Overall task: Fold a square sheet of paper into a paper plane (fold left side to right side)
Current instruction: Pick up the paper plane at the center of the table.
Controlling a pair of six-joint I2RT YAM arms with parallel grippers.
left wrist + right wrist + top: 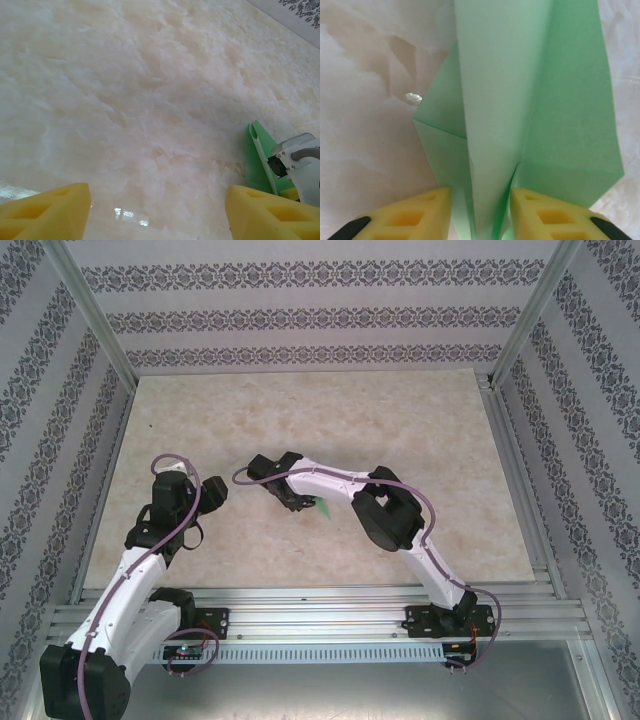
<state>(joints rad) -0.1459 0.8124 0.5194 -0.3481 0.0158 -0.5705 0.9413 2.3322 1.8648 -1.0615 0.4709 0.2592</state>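
**Plane (535, 100) sits between the pads of the right claw (480, 215)**

Plane is light green paper, folded lengthwise with sharp creases, and it lies on the pale marbled table (300, 410). The print I can make out is the grey floral banding on the walls (300, 320).

From the right wrist, the middle fold runs straight away from the right claw and out of the top of the frame. The long axis therefore lies in line with that claw's reach. A paler strip forms the middle, with a darker flap spreading out on each side. One flap ends in a corner just ahead of the claw. The other is wider and also ends in a corner. Both ends of the plane are cut off or covered, so I can't say which way the nose points.

The right claw's yellow pads (415, 217) stand one on each side of the middle strip, right up against the paper. I can't tell whether they are pinching it or only flanking it.

From above, a sliver of green pokes out just beside the right claw, near the middle of the table.

The left claw (157, 215) is released. Its yellow fingers (45, 212) are spread wide with bare table between them. It hangs off to the left of the right claw, apart from it and facing it. From the left wrist, the plane stands up on edge, partly behind the right claw's grey body, with an open loop of fold at its top.
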